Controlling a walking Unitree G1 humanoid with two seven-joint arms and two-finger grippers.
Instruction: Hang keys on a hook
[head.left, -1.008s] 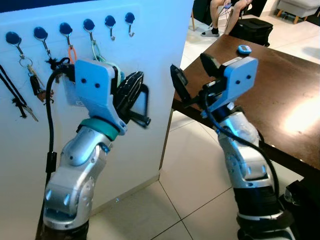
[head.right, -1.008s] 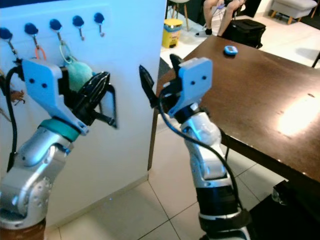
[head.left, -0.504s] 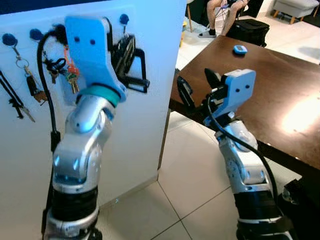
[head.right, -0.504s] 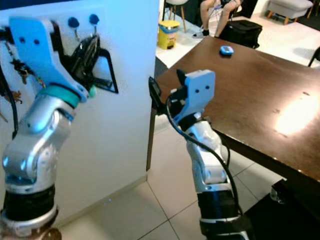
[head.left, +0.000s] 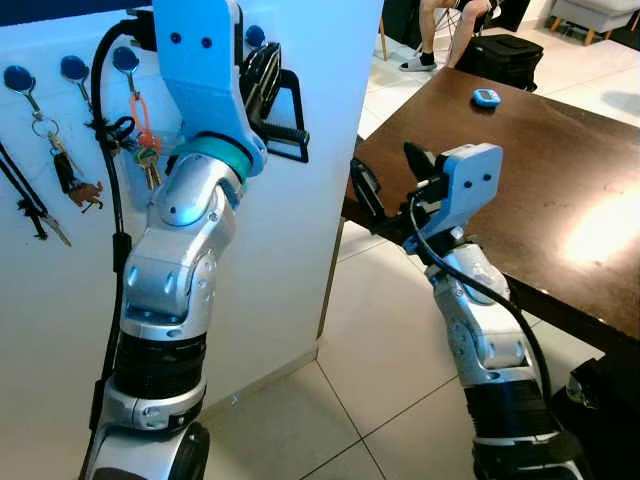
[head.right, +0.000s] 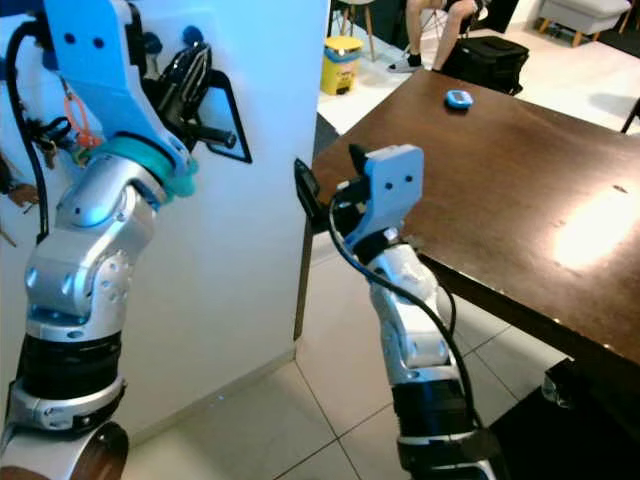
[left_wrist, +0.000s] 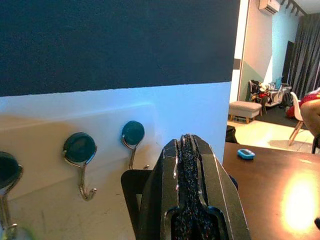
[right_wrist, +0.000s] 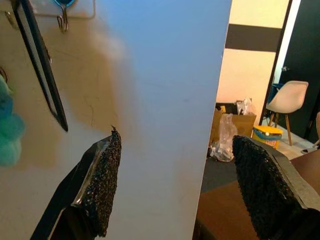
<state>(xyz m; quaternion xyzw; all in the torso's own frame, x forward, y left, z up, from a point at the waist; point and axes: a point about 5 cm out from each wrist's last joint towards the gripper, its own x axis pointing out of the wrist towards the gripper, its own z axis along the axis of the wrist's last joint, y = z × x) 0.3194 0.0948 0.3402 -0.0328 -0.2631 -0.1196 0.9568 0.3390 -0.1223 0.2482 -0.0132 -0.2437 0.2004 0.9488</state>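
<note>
A white board (head.left: 300, 240) carries a row of blue-capped hooks (head.left: 72, 69). Key bunches hang from them: one with a brown fob (head.left: 68, 175) and one on an orange clip (head.left: 143, 135). My left gripper (head.left: 260, 75) is raised to the hook row, shut on a black frame-like object. It is close to the rightmost hook (left_wrist: 132, 136), with a bare hook (left_wrist: 80, 150) beside that. A teal fluffy fob (right_wrist: 4, 131) hangs on the board. My right gripper (head.left: 390, 175) is open and empty, held low near the board's corner.
A dark brown table (head.left: 560, 160) stands to the right with a small blue object (head.left: 487, 97) on it. A black lanyard (head.left: 25, 195) hangs at the board's left. Behind the table are a seated person (head.left: 445, 30), a black bag (head.left: 505, 55) and a yellow bin (head.right: 345, 55).
My left arm has swung up from below the hooks to the hook row, its gripper staying shut. My right gripper has dropped a little and stays open.
</note>
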